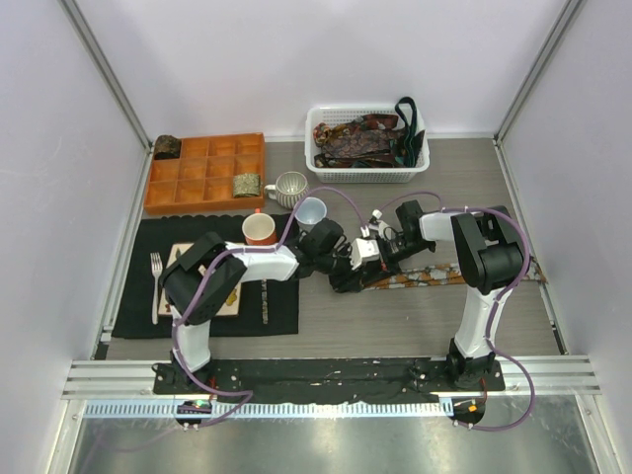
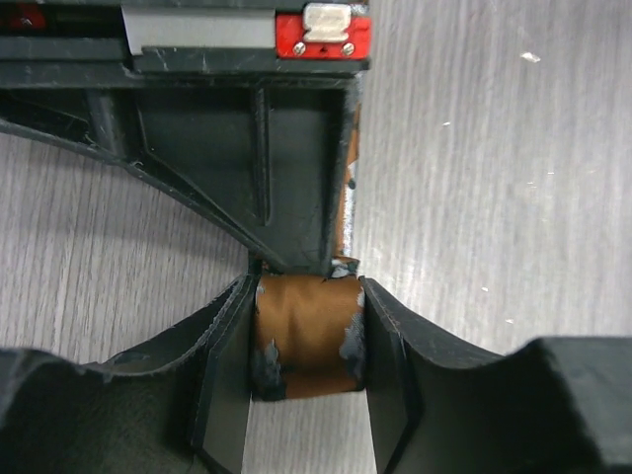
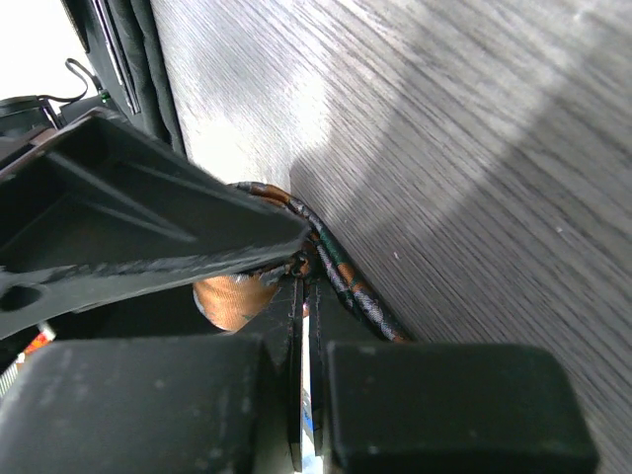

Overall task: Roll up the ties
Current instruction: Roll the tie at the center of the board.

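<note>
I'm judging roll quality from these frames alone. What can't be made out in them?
- Rolled end of the tie: in the top view the left gripper and right gripper cover it; the left wrist view shows only its outer layer.
- Ties in the basket: top view, tangled and too small to count.
- Plate: top view, the left arm covers most of it.

Ties (image 1: 360,138) lie in the basket (image 1: 370,176), right of the tray (image 1: 197,180).
</note>
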`<state>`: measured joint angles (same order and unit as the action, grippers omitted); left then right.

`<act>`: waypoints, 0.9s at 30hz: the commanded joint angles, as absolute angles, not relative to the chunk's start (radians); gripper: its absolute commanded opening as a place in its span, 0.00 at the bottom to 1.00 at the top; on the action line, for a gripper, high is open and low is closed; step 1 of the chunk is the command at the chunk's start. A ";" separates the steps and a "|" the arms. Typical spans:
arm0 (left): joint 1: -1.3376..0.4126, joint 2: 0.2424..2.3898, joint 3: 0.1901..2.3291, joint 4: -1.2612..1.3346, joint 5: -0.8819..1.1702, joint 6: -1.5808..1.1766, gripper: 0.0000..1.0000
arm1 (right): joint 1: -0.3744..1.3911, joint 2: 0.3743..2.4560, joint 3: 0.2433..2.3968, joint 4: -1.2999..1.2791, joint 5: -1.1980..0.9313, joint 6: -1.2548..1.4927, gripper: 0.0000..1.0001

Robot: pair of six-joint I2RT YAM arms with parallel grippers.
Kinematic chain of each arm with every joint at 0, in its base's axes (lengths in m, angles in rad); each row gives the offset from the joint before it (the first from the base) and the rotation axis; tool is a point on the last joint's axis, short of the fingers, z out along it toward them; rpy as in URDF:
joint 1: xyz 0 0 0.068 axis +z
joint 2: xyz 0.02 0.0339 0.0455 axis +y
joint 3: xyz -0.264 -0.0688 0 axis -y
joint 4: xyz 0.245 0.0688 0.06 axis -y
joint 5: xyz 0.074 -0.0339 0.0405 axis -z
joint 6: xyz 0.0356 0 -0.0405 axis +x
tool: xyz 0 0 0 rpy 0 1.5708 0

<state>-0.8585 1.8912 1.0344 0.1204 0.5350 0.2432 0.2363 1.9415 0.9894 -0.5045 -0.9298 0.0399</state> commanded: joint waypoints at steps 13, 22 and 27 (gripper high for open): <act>-0.899 1.945 1.075 -0.109 0.376 0.394 0.29 | 0.201 1.861 1.045 -0.574 -0.880 0.017 0.26; -0.900 1.956 1.080 -0.117 0.350 0.383 0.30 | 0.199 1.870 1.075 -0.735 -1.044 -0.092 0.50; -0.900 1.960 1.086 -0.123 0.353 0.385 0.30 | 0.215 1.890 1.068 -0.700 -1.057 -0.075 0.48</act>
<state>-0.8989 1.9114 1.1000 -0.0002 0.4294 0.3527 0.1993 1.9091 1.0618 -0.6994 -1.0027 -0.0582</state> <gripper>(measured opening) 0.380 0.510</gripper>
